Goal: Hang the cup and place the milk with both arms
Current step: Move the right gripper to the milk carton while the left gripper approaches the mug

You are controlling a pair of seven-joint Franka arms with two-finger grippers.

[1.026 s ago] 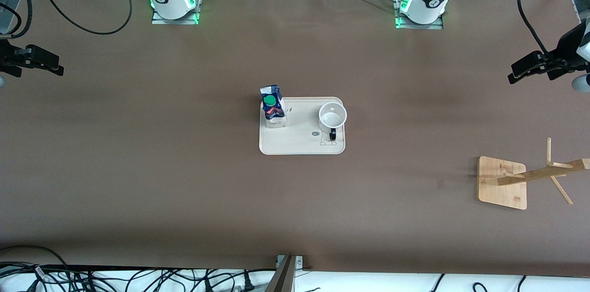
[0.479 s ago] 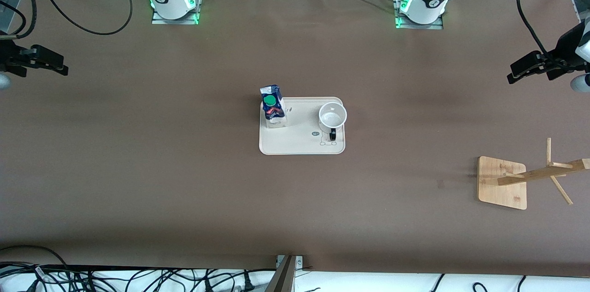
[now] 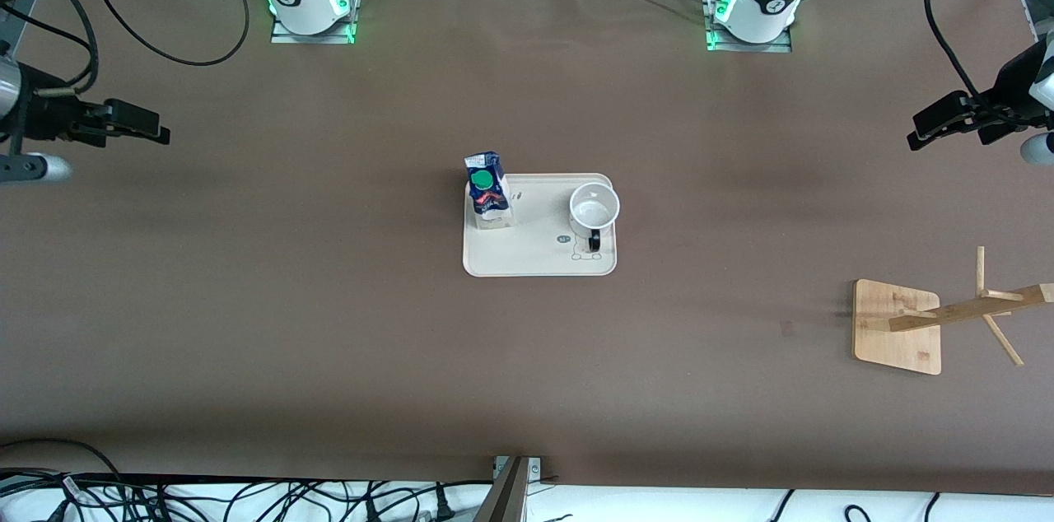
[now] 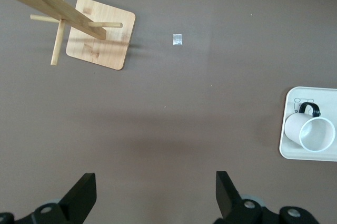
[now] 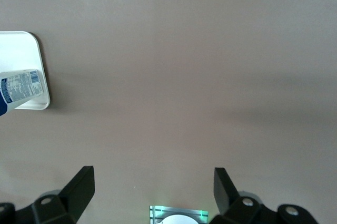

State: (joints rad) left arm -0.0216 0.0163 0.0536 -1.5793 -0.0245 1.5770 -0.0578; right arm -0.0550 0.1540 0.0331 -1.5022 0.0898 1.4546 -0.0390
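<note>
The white cup [image 3: 594, 208] with a black handle stands on a cream tray [image 3: 539, 258] at the table's middle; it also shows in the left wrist view [image 4: 310, 130]. The milk carton [image 3: 487, 190], blue top and green cap, stands on the tray's corner toward the right arm's end; its white side shows in the right wrist view [image 5: 19, 88]. My right gripper [image 3: 152, 129] is open and empty above bare table at the right arm's end, also in its own view [image 5: 152, 187]. My left gripper [image 3: 918, 135] is open and empty above bare table at the left arm's end, also in its own view [image 4: 156, 192].
A wooden cup rack [image 3: 955, 314] with pegs on a square bamboo base stands toward the left arm's end, nearer the front camera than the tray; it also shows in the left wrist view [image 4: 68, 19]. Cables lie along the table's edges.
My right gripper has moved inward from the table's end toward the tray. The left gripper has barely moved. The cup, milk and tray have not moved.
</note>
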